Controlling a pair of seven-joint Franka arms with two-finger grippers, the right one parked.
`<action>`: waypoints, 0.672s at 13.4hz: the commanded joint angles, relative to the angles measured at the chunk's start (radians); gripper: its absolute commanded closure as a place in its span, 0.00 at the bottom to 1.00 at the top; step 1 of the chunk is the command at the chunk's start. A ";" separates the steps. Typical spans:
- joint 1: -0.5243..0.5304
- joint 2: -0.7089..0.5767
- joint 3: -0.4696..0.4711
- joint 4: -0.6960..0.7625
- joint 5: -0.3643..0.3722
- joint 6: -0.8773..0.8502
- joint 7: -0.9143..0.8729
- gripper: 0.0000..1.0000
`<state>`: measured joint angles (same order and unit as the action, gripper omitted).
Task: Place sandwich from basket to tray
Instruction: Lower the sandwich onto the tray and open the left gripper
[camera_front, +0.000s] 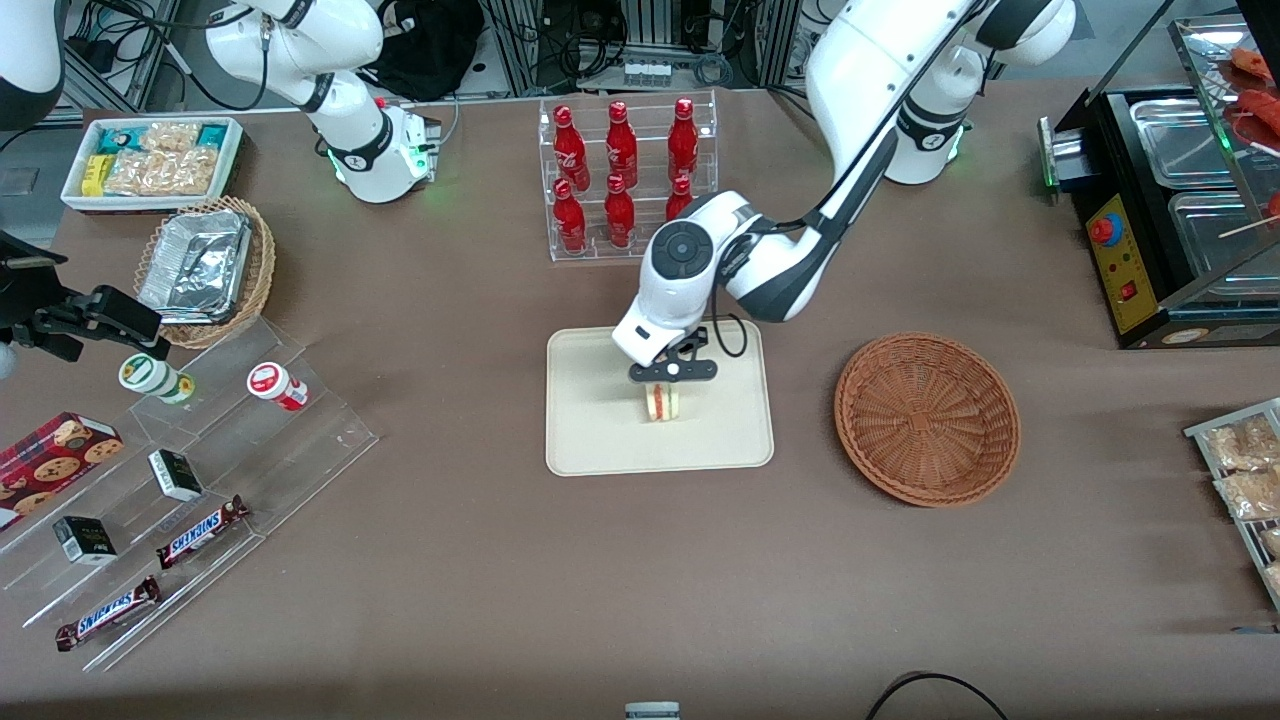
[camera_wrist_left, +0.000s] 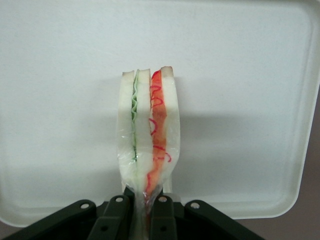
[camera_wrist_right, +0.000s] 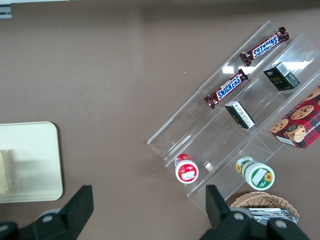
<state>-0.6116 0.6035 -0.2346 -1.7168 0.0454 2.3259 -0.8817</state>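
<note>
— Right, start with the big items. What is on the table?

— The tray (camera_front: 600, 440) lies flat near the middle of the brown table (camera_front: 500, 580), cream-white, low rim, rounded corners. Beside it, toward the working arm's end, sits the basket (camera_front: 928, 418), reddish-brown wicker, nothing inside it. The two are apart, bare table between them.

— And the arm?

— The left arm reaches down over the tray. Its gripper (camera_front: 672, 378) hangs above the tray's middle, pointing straight down.

— State of the gripper?

— Clamped on the sandwich (camera_front: 661, 402). The wrist view shows the fingers (camera_wrist_left: 116, 216) pressing the wrapped wedge from both sides at one end, with the sandwich (camera_wrist_left: 147, 145) extending away from them over the tray (camera_wrist_left: 250, 75).

— Condition of the sandwich?

— White bread, green filling along one seam, red-orange along the other, clear wrap around it. It stands on edge over the tray's centre. Whether its lower edge touches the tray surface, I cannot tell.

— Anything else nearby?

— A clear rack of red bottles (camera_front: 622, 165) stands farther from the front camera than the tray.
</note>
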 joint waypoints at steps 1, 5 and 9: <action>-0.022 0.041 0.012 0.043 0.008 -0.003 0.039 0.89; -0.022 0.064 0.014 0.048 0.010 -0.008 0.029 0.28; -0.016 0.009 0.017 0.043 0.008 -0.043 -0.002 0.00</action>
<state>-0.6194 0.6443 -0.2294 -1.6845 0.0456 2.3201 -0.8559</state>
